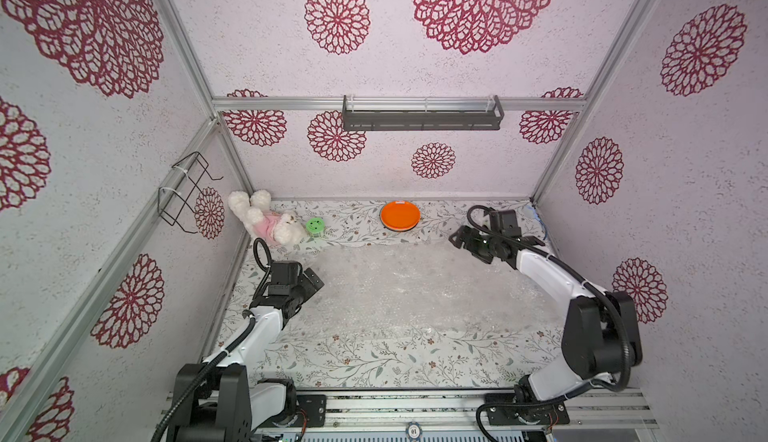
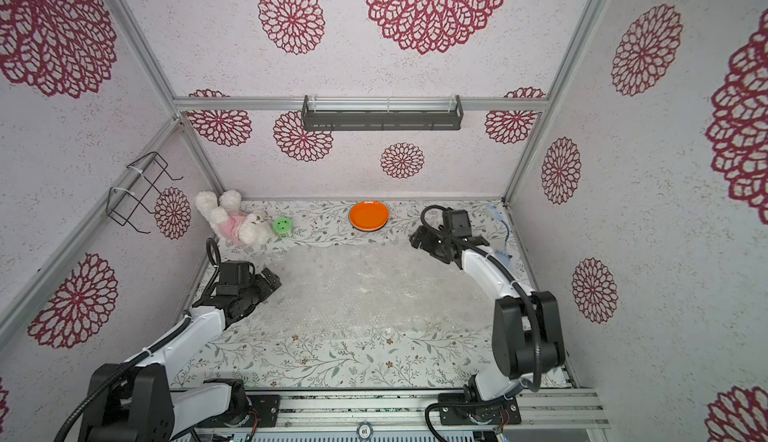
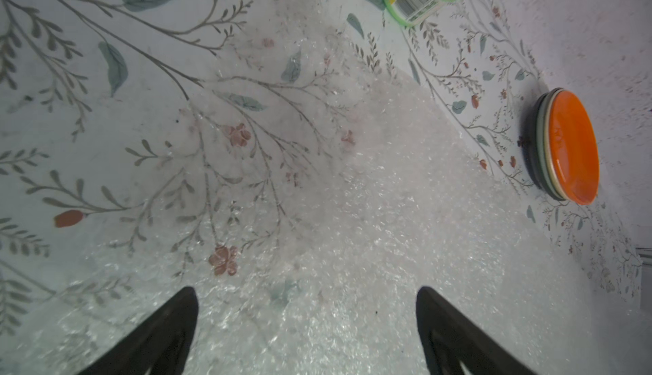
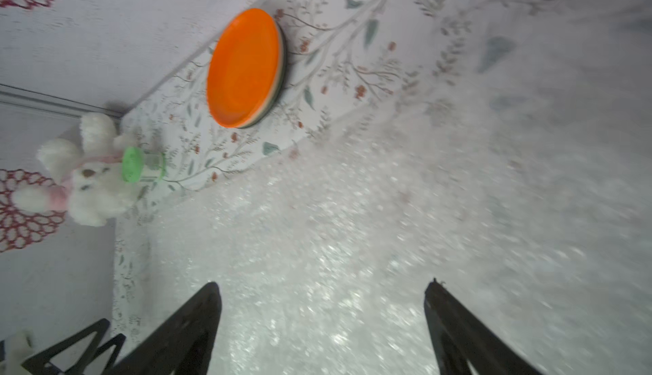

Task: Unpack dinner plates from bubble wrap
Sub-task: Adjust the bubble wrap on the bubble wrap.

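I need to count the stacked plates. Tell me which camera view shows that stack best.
The left wrist view: the plate stack is seen nearly side-on, with cream and dark rims layered under the orange top. The right wrist view shows the stack with thin rim slivers only; in both top views it is small.

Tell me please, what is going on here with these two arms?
Two robot arms are unpacking dinner plates. The plates stand in a stack at the back of the table, the orange one on top, with no wrap on them. The bubble wrap lies spread over the middle of the table. The left tool and the right tool are both open and hold nothing, each hanging over the wrap.
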Action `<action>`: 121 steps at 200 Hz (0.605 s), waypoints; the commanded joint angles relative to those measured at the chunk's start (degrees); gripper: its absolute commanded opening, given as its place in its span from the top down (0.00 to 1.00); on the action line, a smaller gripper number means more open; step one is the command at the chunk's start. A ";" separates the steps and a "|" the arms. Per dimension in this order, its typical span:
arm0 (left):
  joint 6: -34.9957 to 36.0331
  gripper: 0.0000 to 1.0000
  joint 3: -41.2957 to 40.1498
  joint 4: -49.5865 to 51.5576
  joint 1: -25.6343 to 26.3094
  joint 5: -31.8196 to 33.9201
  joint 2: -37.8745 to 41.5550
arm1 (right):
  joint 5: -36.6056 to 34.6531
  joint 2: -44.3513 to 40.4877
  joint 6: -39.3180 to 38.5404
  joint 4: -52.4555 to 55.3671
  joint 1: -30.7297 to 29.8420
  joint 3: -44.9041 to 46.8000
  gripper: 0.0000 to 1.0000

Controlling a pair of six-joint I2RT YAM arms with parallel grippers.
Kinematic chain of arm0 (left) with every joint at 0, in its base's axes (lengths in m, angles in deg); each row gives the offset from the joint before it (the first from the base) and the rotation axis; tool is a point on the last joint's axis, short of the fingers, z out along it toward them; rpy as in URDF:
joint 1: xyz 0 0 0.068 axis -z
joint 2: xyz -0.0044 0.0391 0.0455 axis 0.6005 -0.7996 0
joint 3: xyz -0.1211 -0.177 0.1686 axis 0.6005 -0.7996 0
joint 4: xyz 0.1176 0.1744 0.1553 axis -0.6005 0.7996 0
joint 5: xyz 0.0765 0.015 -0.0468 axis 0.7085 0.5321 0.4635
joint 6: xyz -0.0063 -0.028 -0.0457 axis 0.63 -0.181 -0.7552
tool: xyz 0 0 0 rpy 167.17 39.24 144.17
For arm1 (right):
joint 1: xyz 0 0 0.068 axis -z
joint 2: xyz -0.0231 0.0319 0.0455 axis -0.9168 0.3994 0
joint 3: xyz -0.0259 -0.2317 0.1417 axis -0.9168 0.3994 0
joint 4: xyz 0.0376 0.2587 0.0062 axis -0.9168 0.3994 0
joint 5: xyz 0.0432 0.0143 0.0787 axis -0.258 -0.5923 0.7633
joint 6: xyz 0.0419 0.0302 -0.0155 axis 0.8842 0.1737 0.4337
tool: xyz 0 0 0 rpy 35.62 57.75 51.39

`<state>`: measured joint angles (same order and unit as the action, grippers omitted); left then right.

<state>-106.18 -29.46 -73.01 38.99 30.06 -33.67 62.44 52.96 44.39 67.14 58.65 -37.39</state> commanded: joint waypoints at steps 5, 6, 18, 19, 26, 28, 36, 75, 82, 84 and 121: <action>3.69 0.05 2.83 -4.38 -0.24 -4.31 -4.64 | -3.31 -4.57 -2.03 -2.04 5.38 9.26 0.01; 3.65 0.05 2.82 -4.55 -0.24 -4.41 -4.88 | -3.42 -4.69 -1.91 -2.05 5.63 9.51 0.01; 3.61 0.06 3.17 -5.55 -0.24 -5.32 -7.26 | -3.60 -5.96 -0.73 -3.01 8.74 12.96 0.01; 3.61 0.07 3.25 -5.54 -0.24 -5.39 -7.38 | -3.53 -6.04 -0.60 -3.15 9.07 13.30 0.01; 3.85 0.08 3.82 -5.29 -0.30 -5.64 -8.75 | -3.16 -6.67 0.18 -4.02 11.16 15.19 0.01; 3.94 0.08 3.96 -5.22 -0.26 -5.69 -9.06 | -3.11 -6.84 0.46 -4.31 11.79 15.63 0.01; 4.26 0.10 4.34 -5.34 -0.19 -6.07 -10.47 | -2.84 -7.26 1.28 -5.45 13.86 17.31 0.01; 4.87 0.23 5.63 -3.85 -0.19 -6.65 -15.19 | -6.00 -6.94 1.90 -7.08 15.74 18.70 0.01; 4.89 0.24 5.73 -3.43 -0.16 -6.29 -15.71 | -8.07 -6.71 1.82 -6.70 15.78 18.41 0.01; 4.88 0.25 5.76 -3.24 -0.18 -6.05 -15.86 | -8.49 -6.63 1.79 -6.54 15.78 18.28 0.01; 4.38 0.30 7.23 0.41 -0.32 -1.74 -18.15 | -13.52 -5.97 3.98 -5.08 16.89 17.42 0.03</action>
<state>-101.99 -22.90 -76.03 38.99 25.45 -49.83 54.14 47.93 46.25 62.26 74.78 -18.44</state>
